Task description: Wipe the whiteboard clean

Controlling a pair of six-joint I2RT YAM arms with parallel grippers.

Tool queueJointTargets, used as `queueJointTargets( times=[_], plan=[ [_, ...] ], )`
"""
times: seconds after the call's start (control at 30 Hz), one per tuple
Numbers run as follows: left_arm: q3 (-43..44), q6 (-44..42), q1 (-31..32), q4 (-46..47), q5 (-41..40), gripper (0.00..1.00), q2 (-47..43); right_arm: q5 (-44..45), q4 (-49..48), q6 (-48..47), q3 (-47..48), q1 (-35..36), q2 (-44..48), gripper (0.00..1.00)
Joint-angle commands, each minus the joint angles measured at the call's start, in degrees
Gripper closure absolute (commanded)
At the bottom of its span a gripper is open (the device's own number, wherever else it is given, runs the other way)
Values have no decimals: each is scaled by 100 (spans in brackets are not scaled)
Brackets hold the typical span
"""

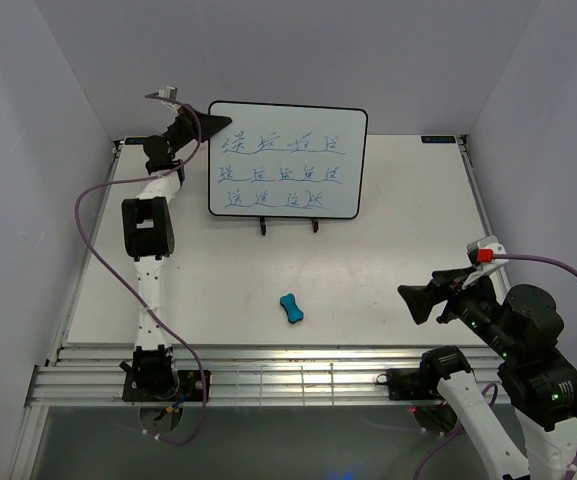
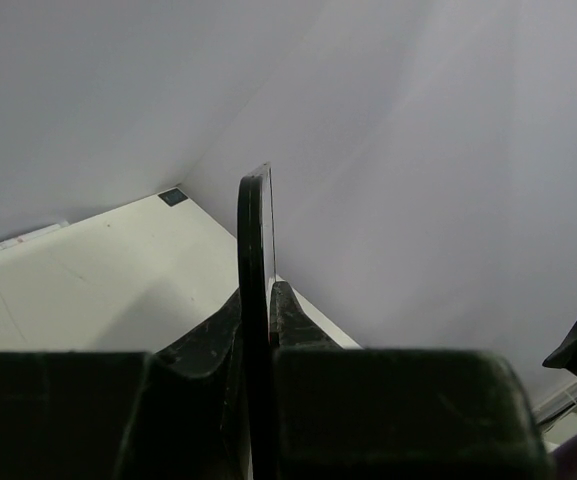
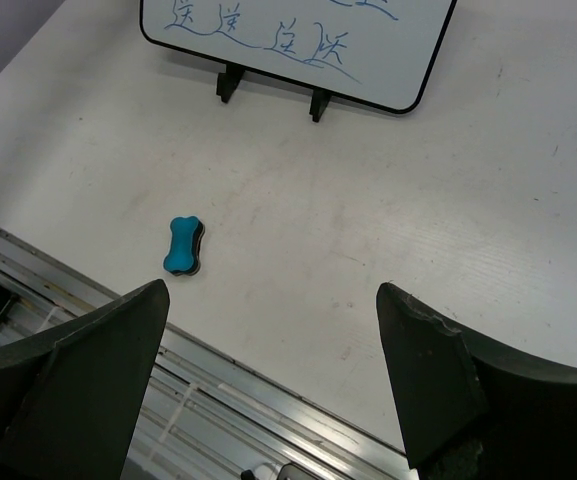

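- Right gripper (image 1: pixel 415 300) is seen well above the near right of the table (image 1: pixel 398 230), fingers spread wide with nothing between them.
- Eraser (image 1: pixel 290 309), a small blue bone shape, is noted lying flat on the table near the front edge, to the left of the right gripper and well apart from it. Nothing is touching it.
- Stand (image 1: pixel 264 228): two black feet are visible under the board's lower edge.
- Whiteboard (image 1: pixel 288 160) is propped upright on the stand toward the back of the table. Three rows of blue handwriting are present and no wiped patch is seen.
- Left gripper (image 1: pixel 214 126) is at the board's upper left corner. In the left wrist view its fingers (image 2: pixel 288 320) are pressed together on the board's thin edge, pinching it.
- Step judged: board steadied, eraser not yet collected, wiping not begun.
- Next move judged: the left gripper is to lift the whiteboard up off its stand.
- Containers: none seen in any view.
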State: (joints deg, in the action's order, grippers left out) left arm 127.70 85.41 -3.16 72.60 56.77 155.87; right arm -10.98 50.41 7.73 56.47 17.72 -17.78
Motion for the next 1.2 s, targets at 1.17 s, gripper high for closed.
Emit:
queueJointTargets(
  times=[1.17],
  plan=[
    [-4971,-1982,545,-2133,-1194,100,-6883,-368,-93,212,207,21,-85,10]
  ],
)
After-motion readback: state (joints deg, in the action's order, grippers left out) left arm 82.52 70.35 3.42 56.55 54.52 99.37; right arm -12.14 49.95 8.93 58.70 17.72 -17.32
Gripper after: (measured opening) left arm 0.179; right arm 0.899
